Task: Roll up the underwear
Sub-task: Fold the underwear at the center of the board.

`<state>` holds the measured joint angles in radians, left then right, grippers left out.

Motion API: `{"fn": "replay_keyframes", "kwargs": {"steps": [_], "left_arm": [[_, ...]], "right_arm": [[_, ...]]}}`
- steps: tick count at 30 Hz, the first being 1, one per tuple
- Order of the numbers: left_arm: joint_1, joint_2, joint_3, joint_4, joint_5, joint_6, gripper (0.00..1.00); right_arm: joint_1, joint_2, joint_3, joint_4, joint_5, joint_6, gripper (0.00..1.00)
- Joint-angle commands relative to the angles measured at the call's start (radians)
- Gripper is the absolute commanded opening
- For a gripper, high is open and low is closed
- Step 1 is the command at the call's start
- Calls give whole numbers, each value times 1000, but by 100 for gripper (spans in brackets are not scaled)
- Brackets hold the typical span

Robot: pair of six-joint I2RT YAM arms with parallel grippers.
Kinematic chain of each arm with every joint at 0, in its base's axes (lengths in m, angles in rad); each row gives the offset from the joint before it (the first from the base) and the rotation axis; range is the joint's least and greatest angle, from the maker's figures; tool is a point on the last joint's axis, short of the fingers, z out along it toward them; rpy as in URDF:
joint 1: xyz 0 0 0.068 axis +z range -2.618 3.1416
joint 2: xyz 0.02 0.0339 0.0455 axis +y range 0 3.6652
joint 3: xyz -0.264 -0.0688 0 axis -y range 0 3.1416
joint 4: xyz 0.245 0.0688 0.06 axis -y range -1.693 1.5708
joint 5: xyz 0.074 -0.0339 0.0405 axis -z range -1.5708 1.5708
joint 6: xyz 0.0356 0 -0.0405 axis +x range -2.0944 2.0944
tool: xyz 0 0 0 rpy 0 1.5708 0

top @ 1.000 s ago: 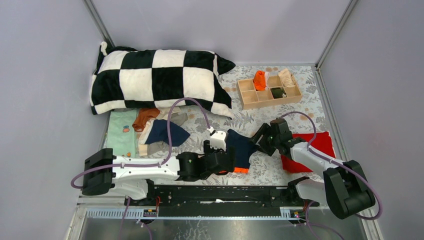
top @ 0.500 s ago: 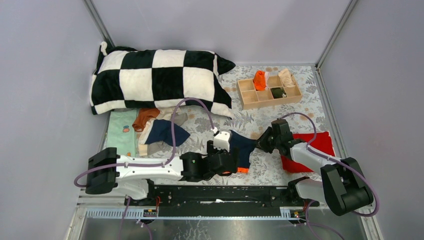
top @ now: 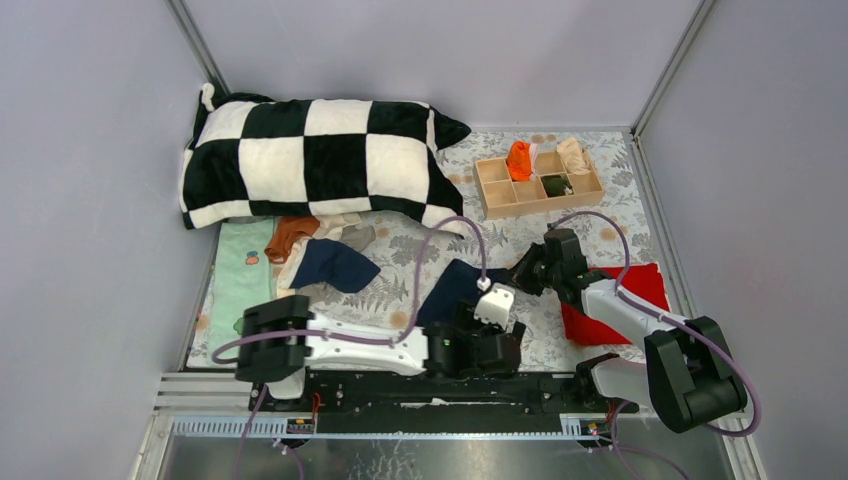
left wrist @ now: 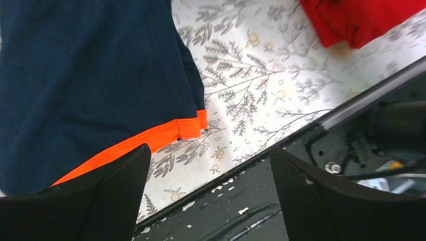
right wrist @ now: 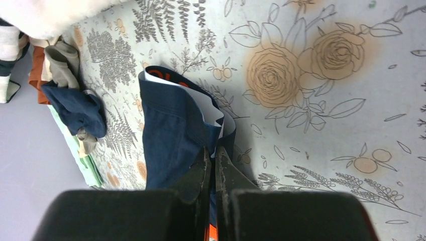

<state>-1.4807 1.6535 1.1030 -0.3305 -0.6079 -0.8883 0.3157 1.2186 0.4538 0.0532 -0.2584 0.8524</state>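
R jaws clenched on navy underwear (right wrist: 171, 135) edge; L jaws spread wide just above it.

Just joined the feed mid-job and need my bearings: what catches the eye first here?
The big black-and-white checked pillow at the far left dominates. Mid-table lies the navy underwear with orange trim, the right gripper shut on its edge, while the left gripper hangs open by its orange hem. A red cloth lies at the right.
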Motion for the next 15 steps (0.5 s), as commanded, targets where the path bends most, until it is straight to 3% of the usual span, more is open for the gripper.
{"fn": "replay_keyframes", "kwargs": {"steps": [1, 6, 15], "left_arm": [[-22, 157, 99, -129, -78, -48, 92], [-27, 292, 238, -285, -161, -91, 88], [-26, 361, 306, -315, -178, -63, 75]], "right_arm": [[-7, -23, 46, -39, -47, -46, 0], [-6, -27, 41, -35, -60, -40, 0], [-6, -37, 51, -47, -54, -55, 0]]}}
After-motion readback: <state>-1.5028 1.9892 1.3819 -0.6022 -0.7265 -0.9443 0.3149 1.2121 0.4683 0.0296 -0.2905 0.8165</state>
